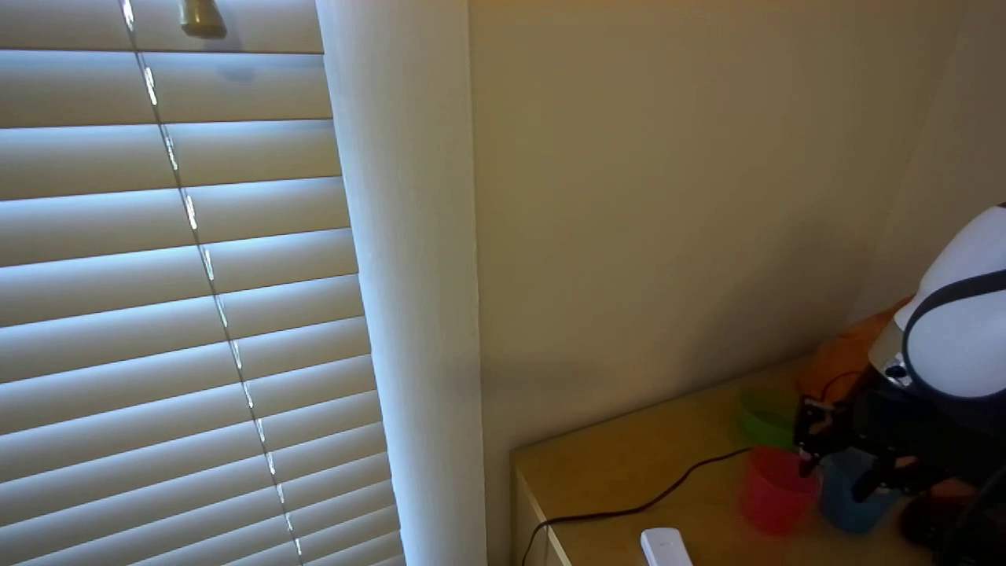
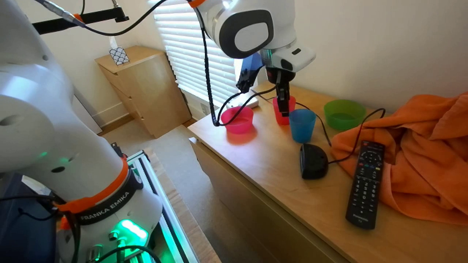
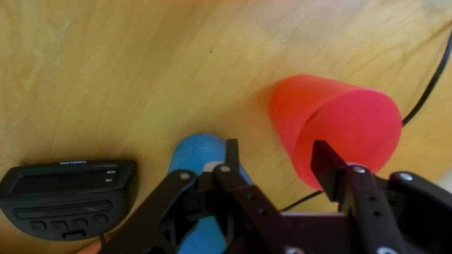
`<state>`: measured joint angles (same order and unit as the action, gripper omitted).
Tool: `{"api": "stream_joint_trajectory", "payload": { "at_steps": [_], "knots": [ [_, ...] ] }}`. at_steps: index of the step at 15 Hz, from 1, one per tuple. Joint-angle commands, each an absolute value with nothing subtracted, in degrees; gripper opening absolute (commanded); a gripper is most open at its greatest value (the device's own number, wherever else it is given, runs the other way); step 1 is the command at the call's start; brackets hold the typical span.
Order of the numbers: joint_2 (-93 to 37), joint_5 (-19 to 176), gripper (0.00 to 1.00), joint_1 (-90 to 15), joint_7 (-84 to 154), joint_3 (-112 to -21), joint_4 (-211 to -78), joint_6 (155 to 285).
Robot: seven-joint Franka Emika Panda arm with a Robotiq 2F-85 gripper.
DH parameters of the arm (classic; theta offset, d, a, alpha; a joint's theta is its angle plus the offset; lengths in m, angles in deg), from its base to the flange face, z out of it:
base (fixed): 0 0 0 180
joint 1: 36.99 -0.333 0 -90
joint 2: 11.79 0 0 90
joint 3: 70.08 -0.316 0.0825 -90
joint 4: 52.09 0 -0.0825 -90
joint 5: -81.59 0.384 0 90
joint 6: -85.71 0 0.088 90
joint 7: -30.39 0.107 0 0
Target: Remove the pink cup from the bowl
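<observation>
The wrist view looks into the pink cup (image 3: 353,120), which stands on the counter (image 3: 141,77) just beside the blue cup (image 3: 199,151), a strip of wood between the two. It also shows the buttons on the black alarm clock (image 3: 65,203), which the exterior views do not make out. In an exterior view there are a pink bowl (image 2: 238,122), a Panasonic remote control (image 2: 365,186) and, on a wooden cabinet (image 2: 157,91) across the floor, a patterned tissue box (image 2: 119,56); the wrist view takes in none of these.

The counter's long edge runs near the pink bowl, with bare wood between that bowl, the clock and the edge. The green bowl (image 2: 344,115) sits towards the wall, and an orange cloth (image 2: 420,157) lies bunched beside the remote control. A black cable (image 1: 613,515) passes close to the pink cup and drops over the counter's end.

The fingers (image 3: 232,155) are well parted and released. In the wrist view one overlaps the pink cup's rim and the other covers part of the blue cup; whether either touches plastic I cannot tell.
</observation>
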<state>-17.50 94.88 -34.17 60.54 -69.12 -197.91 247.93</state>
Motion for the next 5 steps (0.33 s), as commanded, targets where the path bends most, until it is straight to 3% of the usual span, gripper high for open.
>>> {"api": "stream_joint_trajectory", "payload": {
  "at_steps": [1,3,4,5],
  "knots": [
    [-4.12,102.96,0.90,-34.65,52.81,-70.35,-203.86,245.99],
    [1.72,110.00,1.00,-36.66,44.46,-69.96,-205.18,246.90],
    [5.04,114.20,1.00,-37.96,40.53,-69.37,-205.50,246.26],
    [-3.11,107.96,0.94,-36.53,46.99,-69.66,-201.59,247.66]
  ]
}}
